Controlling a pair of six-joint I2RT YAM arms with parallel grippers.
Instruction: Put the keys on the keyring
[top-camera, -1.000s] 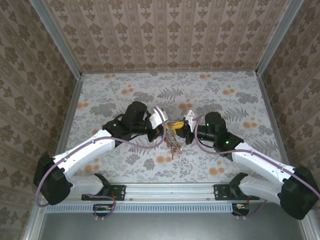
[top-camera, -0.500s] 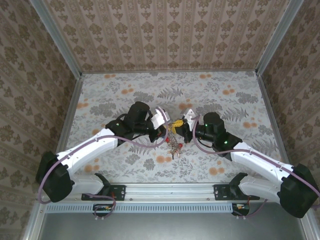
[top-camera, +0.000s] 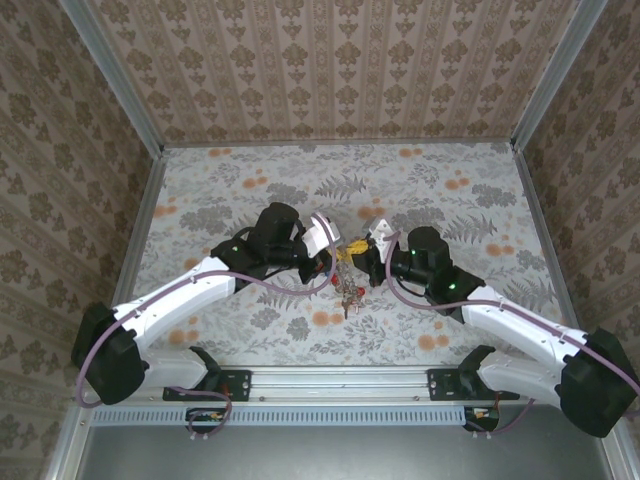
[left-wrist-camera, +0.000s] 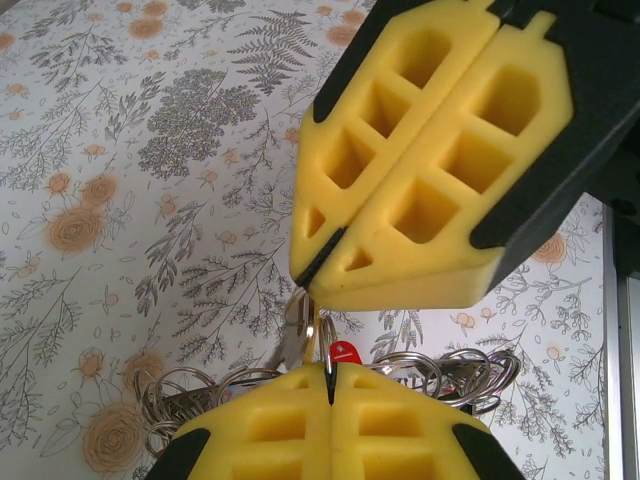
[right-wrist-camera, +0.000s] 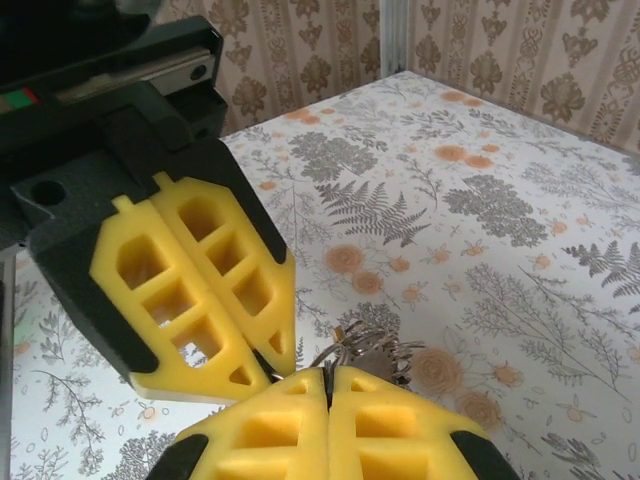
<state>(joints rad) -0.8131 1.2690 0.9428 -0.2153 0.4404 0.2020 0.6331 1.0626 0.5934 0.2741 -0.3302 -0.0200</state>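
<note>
Jaws shut, the left pincer (left-wrist-camera: 329, 378) nips the thin keyring (left-wrist-camera: 326, 340); the right pincer (left-wrist-camera: 308, 282), tip to tip with it, grips what seems a key blade (left-wrist-camera: 296, 335). Just beneath hang keys (left-wrist-camera: 342, 352) already strung, so threading looks begun, not finished.

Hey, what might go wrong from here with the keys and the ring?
The left pincer nips the thin keyring only at its very tip, so the wire may slip free. The right pincer sits almost tip to tip with it, so the two may bump. The tangled keys hanging beneath may snag.
</note>
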